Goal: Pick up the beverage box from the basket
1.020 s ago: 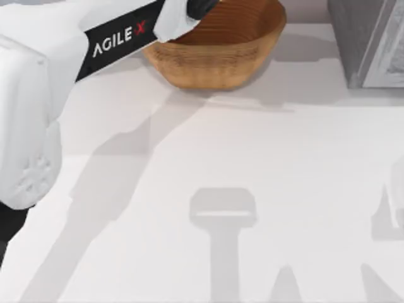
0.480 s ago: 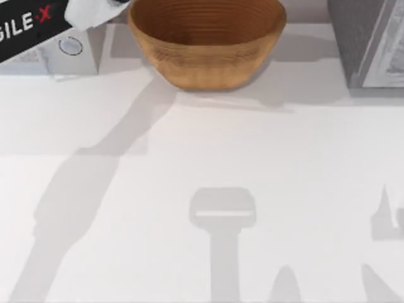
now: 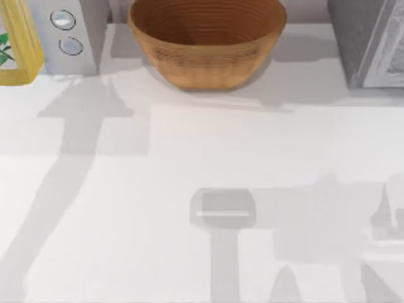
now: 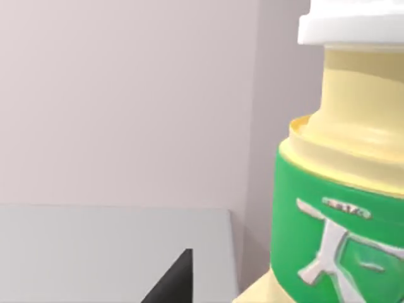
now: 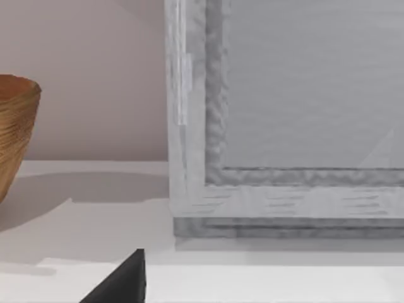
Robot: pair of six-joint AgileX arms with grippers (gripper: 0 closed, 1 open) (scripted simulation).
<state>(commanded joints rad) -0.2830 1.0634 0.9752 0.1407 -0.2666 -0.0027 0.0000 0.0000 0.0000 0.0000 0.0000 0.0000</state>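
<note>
Carefully, I would descend over the basket (image 3: 208,60), at the far middle of the table (image 3: 189,158), clear of its rim; the beverage box is at the far left; for the left gripper (image 4: 175,283) and the right gripper (image 5: 123,281), fingers apart or together, I cannot tell.

**Woven fibre, matt white and pale plastic on our table**

Our basket (image 3: 208,44) looks woven from tan-brown fibre, its inner wall ribbed in fine horizontal rings and its outer wall coarsely textured, all matt. The table (image 3: 202,164) beneath is smooth, matt white. At the far left we see a grey appliance (image 3: 69,38) with a smooth, dull face and two shiny round buttons, beside a yellow carton (image 3: 16,44) of smooth board. The left wrist view shows a bottle (image 4: 344,183) of pale yellow plastic with a smooth green label and a white cap. At the far right stands a grey cabinet (image 5: 284,120), its frame faintly mottled, its panel flat and matt.
</note>
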